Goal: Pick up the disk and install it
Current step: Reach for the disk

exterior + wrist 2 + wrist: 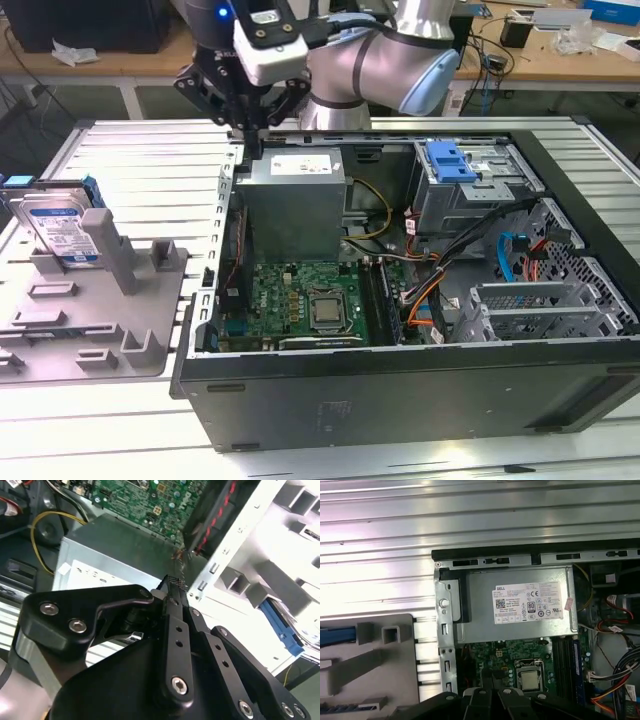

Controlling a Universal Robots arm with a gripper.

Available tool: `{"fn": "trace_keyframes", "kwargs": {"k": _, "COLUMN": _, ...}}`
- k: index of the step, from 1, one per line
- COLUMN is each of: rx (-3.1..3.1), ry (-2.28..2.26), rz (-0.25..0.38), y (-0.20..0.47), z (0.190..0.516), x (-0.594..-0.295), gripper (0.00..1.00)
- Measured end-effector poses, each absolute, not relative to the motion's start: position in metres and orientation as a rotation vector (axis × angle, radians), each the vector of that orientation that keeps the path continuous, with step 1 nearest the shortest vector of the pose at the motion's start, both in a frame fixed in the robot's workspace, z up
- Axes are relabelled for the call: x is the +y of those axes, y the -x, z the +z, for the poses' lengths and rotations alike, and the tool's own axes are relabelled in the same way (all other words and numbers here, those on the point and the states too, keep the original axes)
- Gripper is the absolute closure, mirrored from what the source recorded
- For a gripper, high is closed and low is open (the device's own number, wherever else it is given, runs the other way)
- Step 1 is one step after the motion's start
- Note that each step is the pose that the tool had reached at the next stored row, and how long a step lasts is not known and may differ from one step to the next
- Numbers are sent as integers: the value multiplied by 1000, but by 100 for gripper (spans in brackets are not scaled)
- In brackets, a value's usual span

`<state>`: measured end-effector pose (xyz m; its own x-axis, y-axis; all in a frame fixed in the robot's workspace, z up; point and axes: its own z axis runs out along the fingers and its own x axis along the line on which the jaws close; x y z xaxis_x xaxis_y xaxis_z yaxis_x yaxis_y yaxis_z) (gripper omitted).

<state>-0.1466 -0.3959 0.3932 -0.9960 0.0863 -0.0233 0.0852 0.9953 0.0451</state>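
In the exterior view's lower left, a grey holder [90, 340], with the disk [58, 228] standing on edge in it at mid left, blue carrier framing it. Farther back, at upper centre, the gripper [248, 135], pressed together on nothing, poised over the open case's [400, 400] rear wall beside the power supply [295, 195], well apart from the disk. Probably best: spread wide, approach square to the flat faces, avoid the holder's posts
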Motion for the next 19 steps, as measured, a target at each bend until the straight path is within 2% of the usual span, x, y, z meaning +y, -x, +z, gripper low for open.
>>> {"fn": "trace_keyframes", "kwargs": {"k": 19, "rx": 3112, "ry": -153, "rz": 68, "y": 217, "z": 393, "x": -385, "gripper": 89}}
